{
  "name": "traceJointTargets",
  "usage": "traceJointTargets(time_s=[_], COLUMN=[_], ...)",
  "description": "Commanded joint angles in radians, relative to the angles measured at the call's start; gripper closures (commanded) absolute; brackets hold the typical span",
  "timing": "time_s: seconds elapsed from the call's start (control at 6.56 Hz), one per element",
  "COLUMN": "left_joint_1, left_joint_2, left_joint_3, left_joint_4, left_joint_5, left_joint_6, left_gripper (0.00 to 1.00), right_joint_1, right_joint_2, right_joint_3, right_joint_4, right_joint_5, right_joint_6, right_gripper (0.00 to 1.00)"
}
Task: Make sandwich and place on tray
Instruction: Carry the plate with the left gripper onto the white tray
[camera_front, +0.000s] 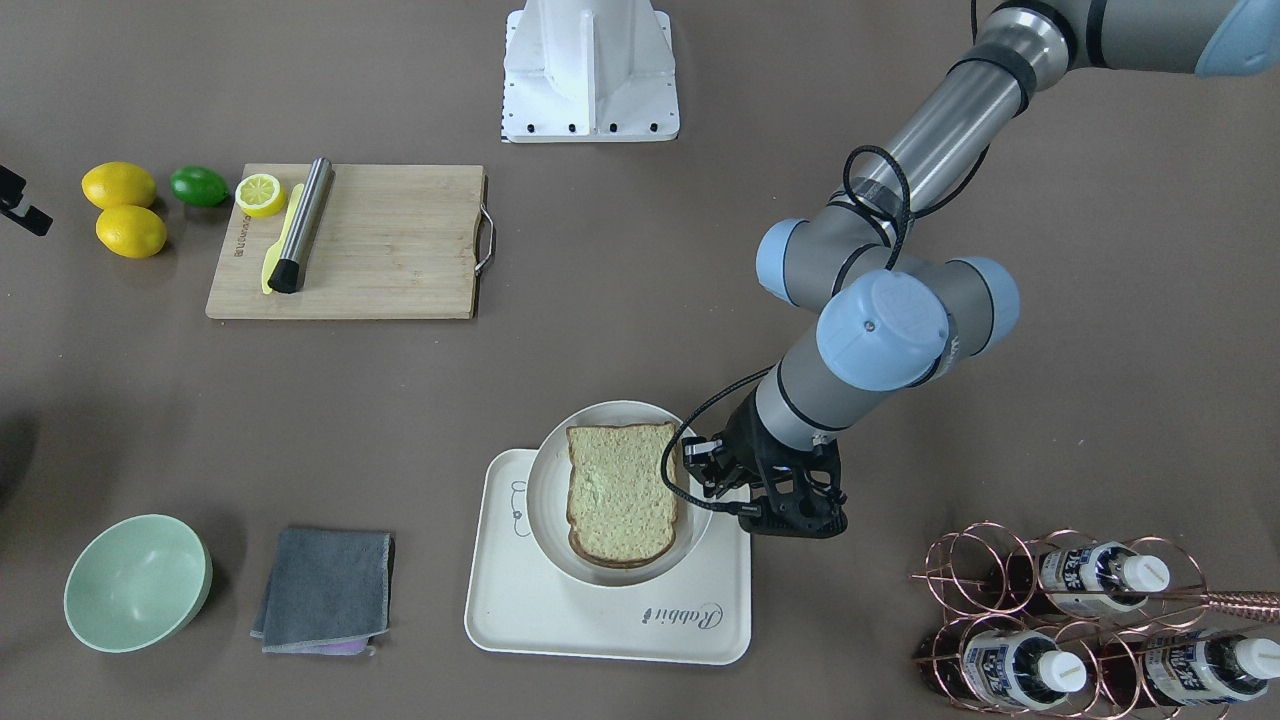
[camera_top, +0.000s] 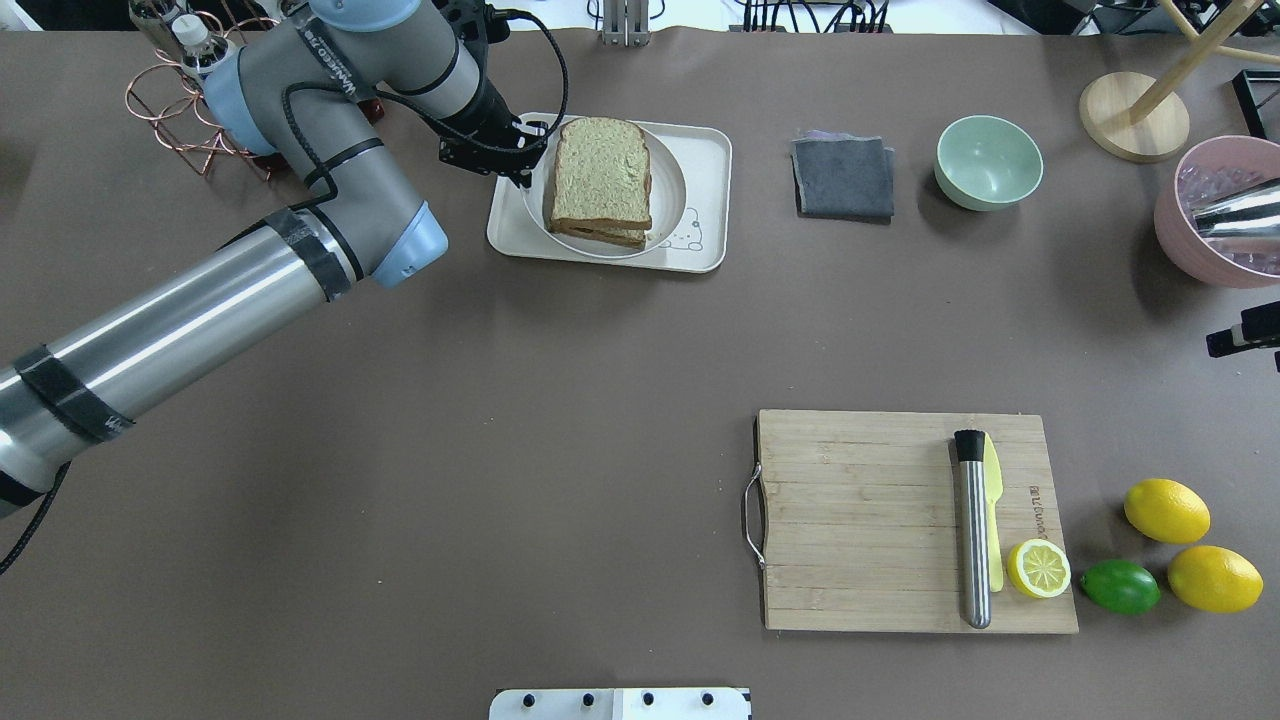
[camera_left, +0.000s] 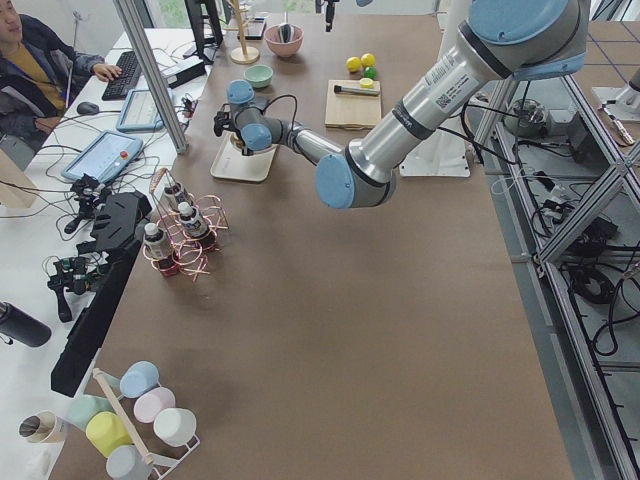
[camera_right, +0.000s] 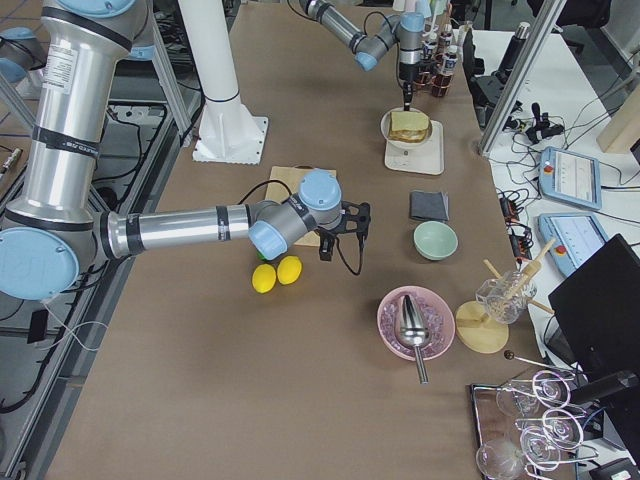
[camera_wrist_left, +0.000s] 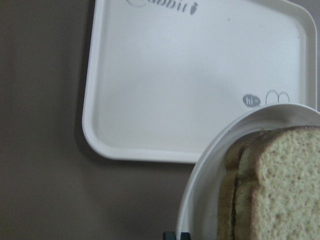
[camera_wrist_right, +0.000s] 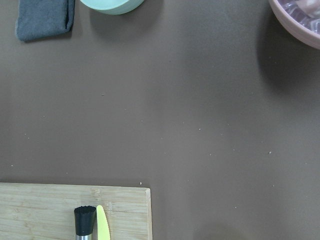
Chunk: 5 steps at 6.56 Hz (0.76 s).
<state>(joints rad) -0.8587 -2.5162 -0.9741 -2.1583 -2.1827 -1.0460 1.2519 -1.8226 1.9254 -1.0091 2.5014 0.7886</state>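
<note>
Nearest the wrist lens sits the plate (camera_wrist_left: 197, 195), its rim right at the tips of the left pincer (camera_top: 521, 176). Those jaws stand close together, and we read them as pinching the rim, though the contact itself is hidden. Left of the pincer stands a rack of bottles (camera_top: 190, 100), close beside the arm. Just right of the pincer lies the sandwich (camera_top: 600, 180), two slices stacked on the plate; we see no egg between them. Beneath is the tray (camera_top: 708, 170), but the stretch of rim at the pincer reaches past the tray's edge. Farther right are a cloth (camera_top: 843, 178) and a bowl (camera_top: 988, 162), and well apart is the right pincer (camera_right: 352, 225), which stands open.

We judge the overhang the main risk: letting go there could leave the plate tilted or let it slip off the edge. Pulling away before the jaws clear would drag the plate, and a jolt could slide the top slice. A wide swing away could knock the rack.
</note>
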Motion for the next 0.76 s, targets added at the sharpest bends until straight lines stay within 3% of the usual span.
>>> traceJointTargets(time_s=[0.0, 0.46, 0.61], left_joint_1=[-0.003, 0.033, 0.044], left_joint_2=[-0.053, -0.075, -0.079], left_joint_3=[0.150, 0.195, 0.202], left_joint_4=[-0.084, -0.132, -0.170], left_joint_5=[0.009, 0.095, 0.124], left_joint_6=[0.006, -0.037, -0.080], left_gripper=[1.00, 1.00, 0.36], right_joint_1=[0.011, 0.015, 0.012], right_joint_2=[-0.030, -0.059, -0.067], right_joint_3=[0.030, 0.058, 0.055], right_joint_4=[0.003, 0.003, 0.001], right_joint_5=[-0.001, -0.010, -0.018], right_joint_6=[0.000, 0.000, -0.012], right_gripper=[0.00, 0.00, 0.00])
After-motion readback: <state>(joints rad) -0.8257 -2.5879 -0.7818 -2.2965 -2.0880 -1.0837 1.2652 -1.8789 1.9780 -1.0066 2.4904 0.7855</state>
